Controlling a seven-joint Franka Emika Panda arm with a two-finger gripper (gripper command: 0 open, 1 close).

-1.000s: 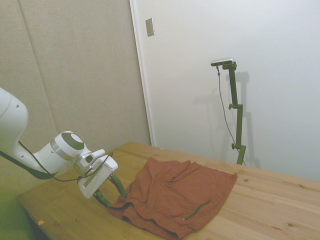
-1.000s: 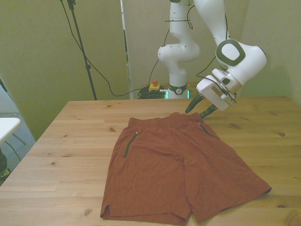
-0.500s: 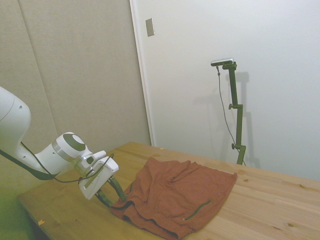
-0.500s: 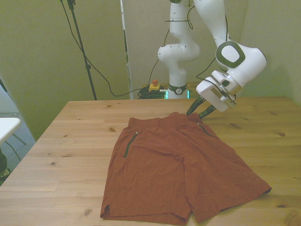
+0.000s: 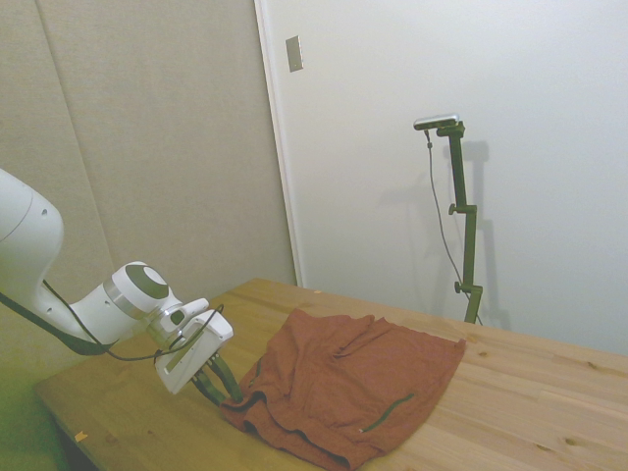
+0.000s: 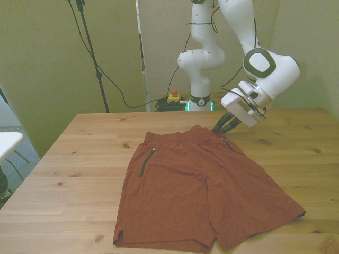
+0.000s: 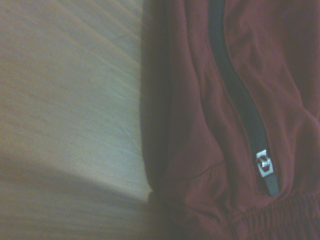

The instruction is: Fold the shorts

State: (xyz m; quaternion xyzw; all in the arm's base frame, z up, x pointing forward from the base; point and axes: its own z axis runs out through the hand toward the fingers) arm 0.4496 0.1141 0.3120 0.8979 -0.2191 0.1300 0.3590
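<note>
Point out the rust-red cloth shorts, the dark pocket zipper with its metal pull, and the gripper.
Rust-red cloth shorts [image 6: 196, 196], front view: middle of the fabric.
Dark pocket zipper [image 7: 263, 167], wrist view: metal pull.
Gripper [image 6: 221, 128], front view: between fingertips at the waistband corner.

The shorts [image 6: 198, 190] are soft matt rust-red cloth, a bit rumpled, with a dark zip [image 7: 239, 95] and a small shiny metal pull [image 7: 263, 167], on a matt light wood table [image 6: 85, 159] with visible grain, and the arm [image 6: 267, 69] looks like glossy white plastic.

One pair of shorts [image 6: 201, 185], one table [image 6: 79, 159]
</note>
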